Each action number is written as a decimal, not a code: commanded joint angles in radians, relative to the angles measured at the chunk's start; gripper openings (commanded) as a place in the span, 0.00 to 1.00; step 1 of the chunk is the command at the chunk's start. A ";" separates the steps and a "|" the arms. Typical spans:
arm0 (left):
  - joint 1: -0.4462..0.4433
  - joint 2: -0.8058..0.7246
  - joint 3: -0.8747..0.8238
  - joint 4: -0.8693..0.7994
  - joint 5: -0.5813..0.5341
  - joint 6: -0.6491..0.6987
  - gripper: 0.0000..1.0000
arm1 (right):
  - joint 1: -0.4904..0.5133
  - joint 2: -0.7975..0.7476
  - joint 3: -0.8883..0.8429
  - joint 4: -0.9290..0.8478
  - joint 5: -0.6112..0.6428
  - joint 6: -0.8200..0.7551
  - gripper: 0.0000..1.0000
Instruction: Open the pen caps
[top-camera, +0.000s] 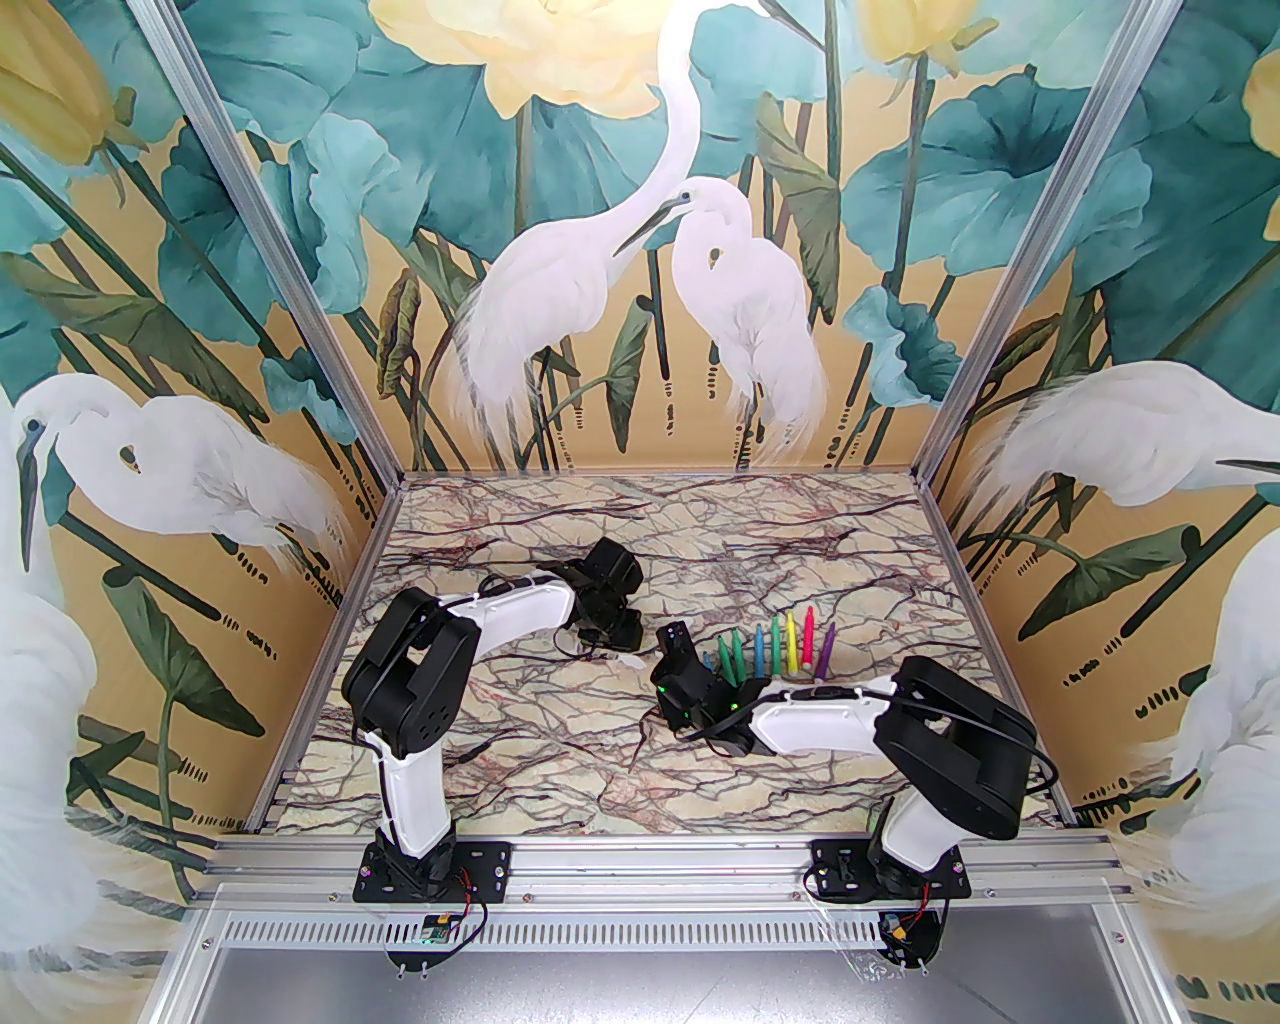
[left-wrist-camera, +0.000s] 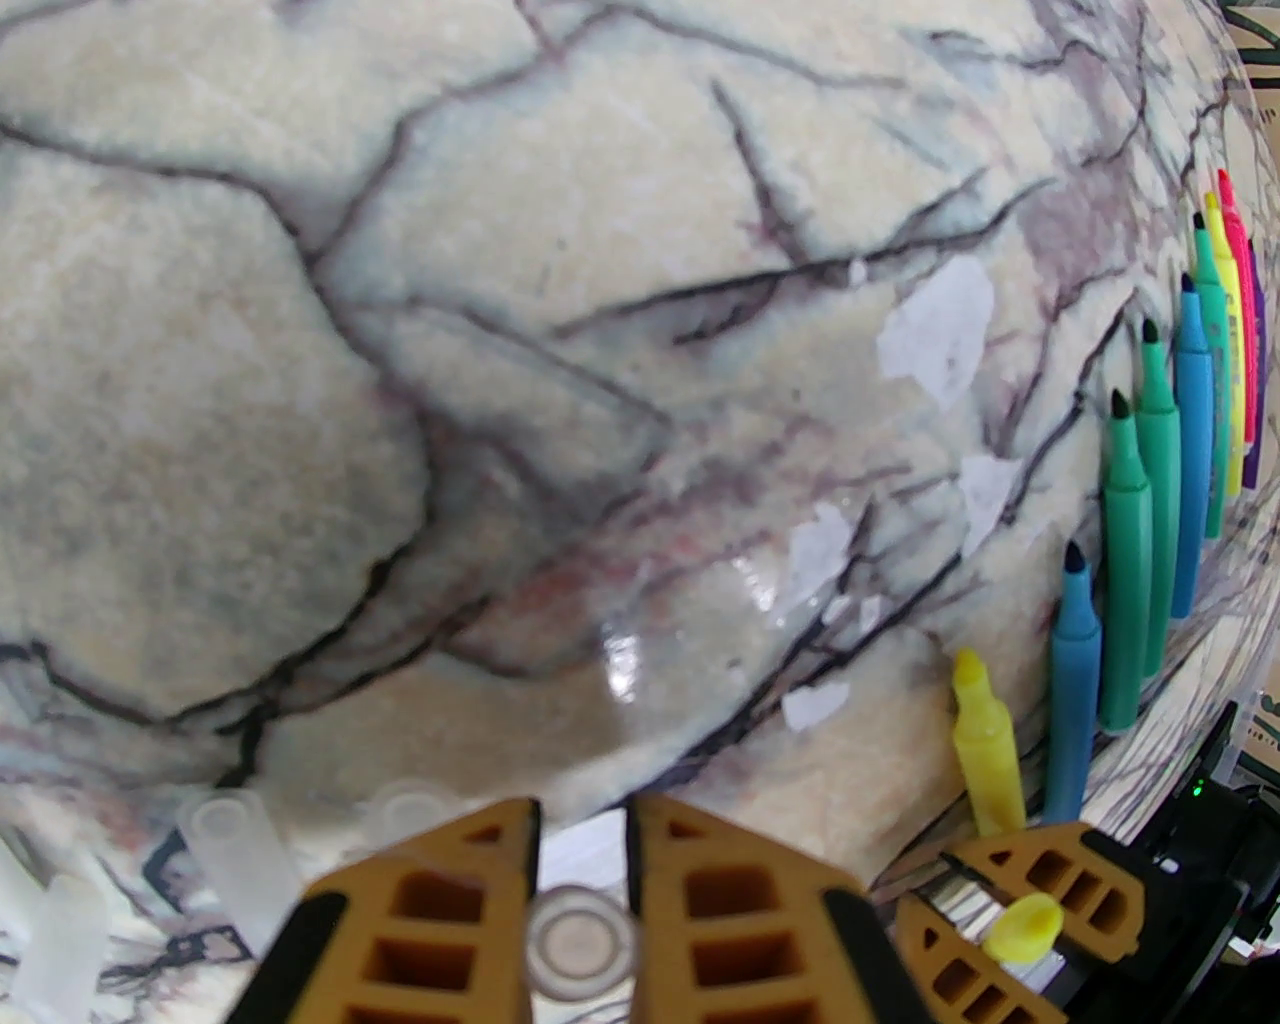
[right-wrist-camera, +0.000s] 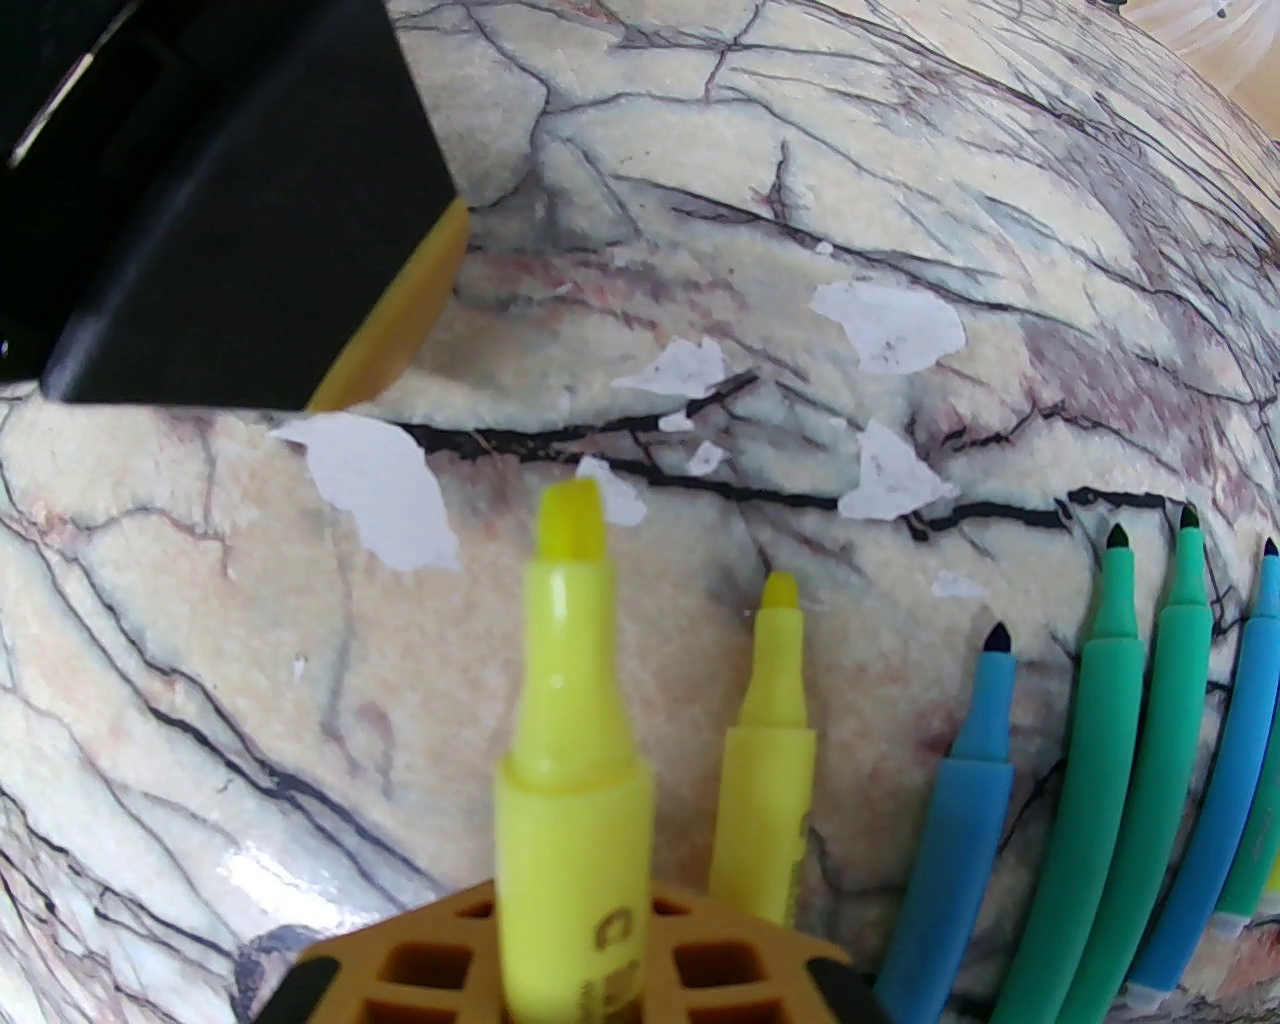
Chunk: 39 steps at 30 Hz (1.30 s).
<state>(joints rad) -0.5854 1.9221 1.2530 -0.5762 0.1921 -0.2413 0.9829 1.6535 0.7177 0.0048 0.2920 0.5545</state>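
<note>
The cream marble-patterned table top (top-camera: 500, 760) carries everything, and both black-and-white arms reach in to meet near its middle. In the overhead view the right arm's wrist covers the near ends of the row of thin uncapped plastic marker pens (left-wrist-camera: 1128, 560), which lie side by side in green, blue, yellow, pink and purple, right of centre. The right wrist view cuts some of their butt ends off at the frame edge.

The right gripper (right-wrist-camera: 575, 895) grasps a bright yellow chisel-tipped highlighter pen (right-wrist-camera: 575, 760), tip bare and pointing away, its lower body hidden between the orange fingers. A second yellow pen (right-wrist-camera: 765, 790) lies just beside it on the table.

The left gripper (left-wrist-camera: 582, 815) is clenched on a small clear plastic cap (left-wrist-camera: 582, 945) (seen end-on, as a ring). More see-through caps (left-wrist-camera: 240, 860) lie loose at the lower left of that view, blurred and partly cut off, so their number is unclear.

Small white torn-looking patches (right-wrist-camera: 885, 325) dot the surface between the grippers.
</note>
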 joint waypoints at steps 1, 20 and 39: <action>-0.011 0.024 0.029 -0.041 -0.026 0.021 0.09 | -0.004 0.021 0.020 0.003 0.015 0.019 0.24; -0.017 0.020 0.029 -0.059 -0.043 0.022 0.24 | -0.003 -0.006 0.010 -0.007 0.025 0.015 0.30; -0.016 -0.175 -0.029 0.013 -0.044 0.038 0.53 | -0.008 -0.338 -0.053 -0.077 0.106 -0.083 0.50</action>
<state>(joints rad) -0.5968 1.8210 1.2434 -0.6018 0.1677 -0.2173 0.9806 1.3727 0.6785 -0.0429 0.3489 0.5144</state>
